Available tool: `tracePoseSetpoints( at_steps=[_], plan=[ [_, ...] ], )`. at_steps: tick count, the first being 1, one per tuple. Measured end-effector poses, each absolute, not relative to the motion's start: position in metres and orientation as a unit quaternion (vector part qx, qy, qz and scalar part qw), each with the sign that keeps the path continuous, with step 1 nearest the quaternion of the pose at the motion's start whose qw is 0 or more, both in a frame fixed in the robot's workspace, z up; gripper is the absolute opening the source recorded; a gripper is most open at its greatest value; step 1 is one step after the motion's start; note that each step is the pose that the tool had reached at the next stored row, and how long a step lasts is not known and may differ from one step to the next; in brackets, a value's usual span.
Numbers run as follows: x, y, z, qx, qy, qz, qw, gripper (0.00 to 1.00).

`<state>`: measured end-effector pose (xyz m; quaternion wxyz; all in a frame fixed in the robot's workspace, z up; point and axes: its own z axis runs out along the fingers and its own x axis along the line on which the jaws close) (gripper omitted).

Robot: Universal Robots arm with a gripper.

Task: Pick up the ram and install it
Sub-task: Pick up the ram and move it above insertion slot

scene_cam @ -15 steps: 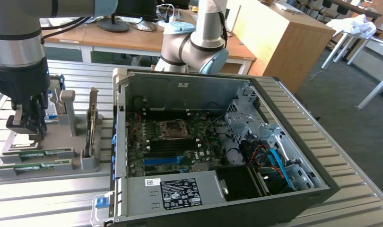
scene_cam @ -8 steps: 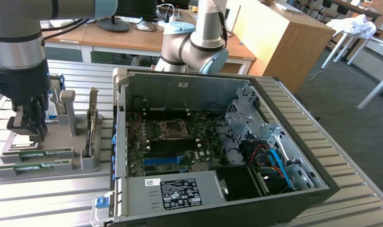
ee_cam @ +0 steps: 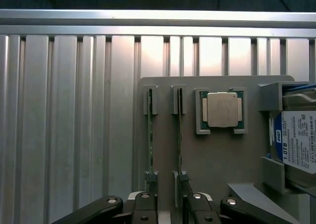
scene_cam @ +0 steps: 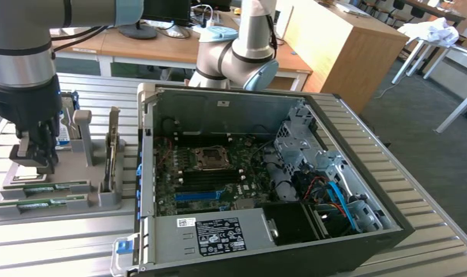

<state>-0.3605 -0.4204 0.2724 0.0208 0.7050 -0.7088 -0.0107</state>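
Claw [ee_cam: 170, 206] apart, fingers [ee_cam: 144, 209] still above ram [ee_cam: 179, 135], standing on edge in grey holder [ee_cam: 222, 155].

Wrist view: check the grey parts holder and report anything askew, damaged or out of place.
Nothing stands out. On the grey holder, one ram stick and its neighbour stand on edge in their slots, the processor sits square in its pocket, and the hard drive rests in its bracket.
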Motion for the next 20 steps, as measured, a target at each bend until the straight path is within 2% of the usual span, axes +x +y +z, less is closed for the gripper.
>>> tracePoseSetpoints(
  at_steps=[20],
  plan=[
    [-0.360, -0.420, 0.261, 0.705, -0.709, -0.011, 0.021, 0.30]
  ],
)
